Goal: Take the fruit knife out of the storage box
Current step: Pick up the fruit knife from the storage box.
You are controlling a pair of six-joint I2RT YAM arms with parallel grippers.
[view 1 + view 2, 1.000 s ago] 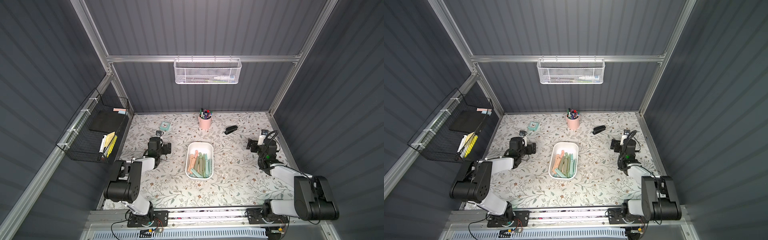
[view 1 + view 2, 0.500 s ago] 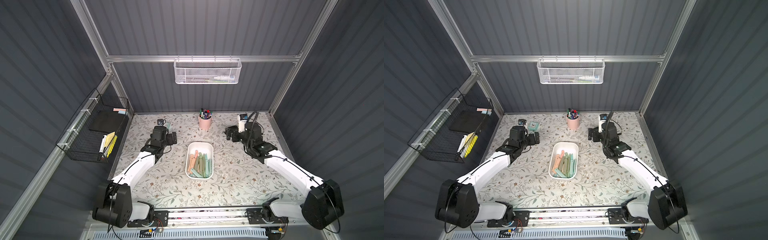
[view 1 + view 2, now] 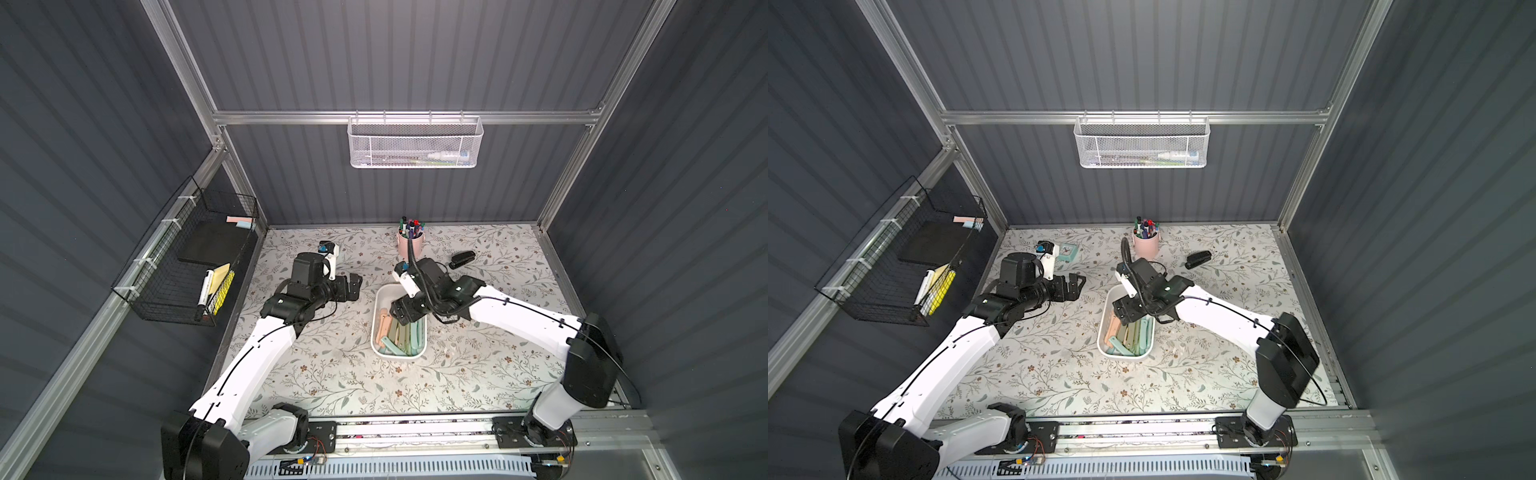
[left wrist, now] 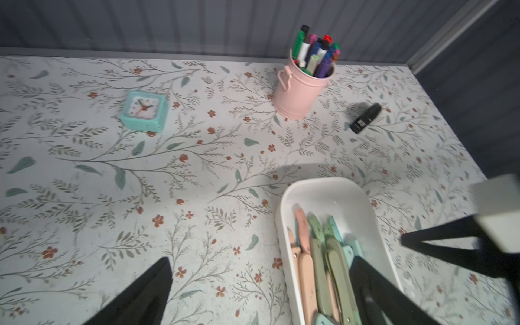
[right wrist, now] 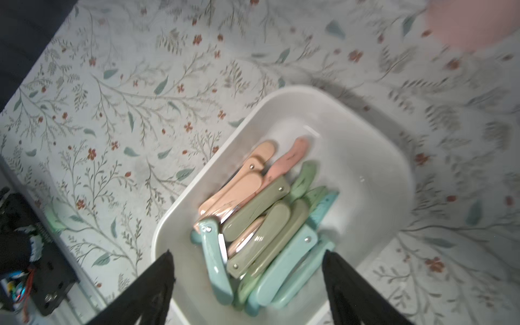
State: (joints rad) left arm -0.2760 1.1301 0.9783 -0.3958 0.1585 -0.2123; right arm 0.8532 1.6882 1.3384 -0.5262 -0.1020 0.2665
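Note:
The storage box (image 3: 376,332) is a shallow white tub in the middle of the floral table, also seen in the other top view (image 3: 1100,337). Several folded fruit knives (image 5: 259,225) with pink, olive and teal handles lie piled in its near half. My right gripper (image 5: 247,257) hangs just above the pile with its jaws wide open and nothing between them; in a top view it (image 3: 401,313) covers the box's far half. My left gripper (image 3: 353,284) hovers open over the table left of the box, its jaws (image 4: 261,261) empty.
A pink pen cup (image 3: 410,245) and a black stapler (image 3: 461,259) stand behind the box. A teal clock (image 4: 144,111) sits at the back left. A white mesh basket (image 3: 415,143) hangs on the back wall, a black wire basket (image 3: 187,257) on the left wall.
Both arms have unfolded from the table's sides and reached toward the middle. The right gripper has come over the storage box and its jaws have narrowed a little.

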